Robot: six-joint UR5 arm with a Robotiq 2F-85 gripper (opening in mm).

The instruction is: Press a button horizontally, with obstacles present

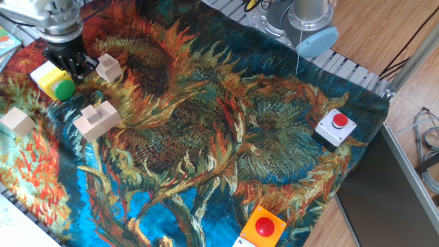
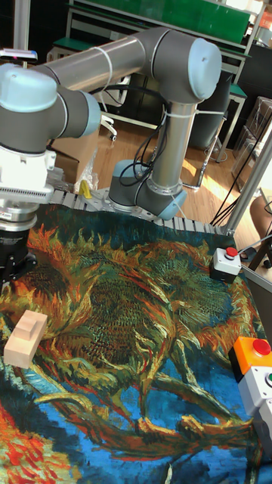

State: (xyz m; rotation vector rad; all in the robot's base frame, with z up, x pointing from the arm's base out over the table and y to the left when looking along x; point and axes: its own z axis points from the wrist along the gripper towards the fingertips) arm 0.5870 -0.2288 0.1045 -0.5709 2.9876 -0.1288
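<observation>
The button (image 1: 64, 89) is a round green cap facing sideways out of a small yellow box (image 1: 46, 75) at the far left of the cloth. My gripper (image 1: 70, 67) hangs just behind the box, between it and a small wooden cube (image 1: 108, 67). Its black fingers are too dark to show any gap. The other obstacles are a notched wooden block (image 1: 97, 118) in front of the button and a second cube (image 1: 18, 121) near the left edge. The tall fixed view shows the gripper (image 2: 11, 278) at its left edge above the notched block (image 2: 25, 336); the button is out of that view.
A red button in a white-grey housing (image 1: 336, 128) stands at the right side of the sunflower cloth (image 1: 206, 137). A red button in an orange housing (image 1: 263, 230) sits at the front edge. The arm's base (image 1: 305, 17) is behind the cloth's far edge.
</observation>
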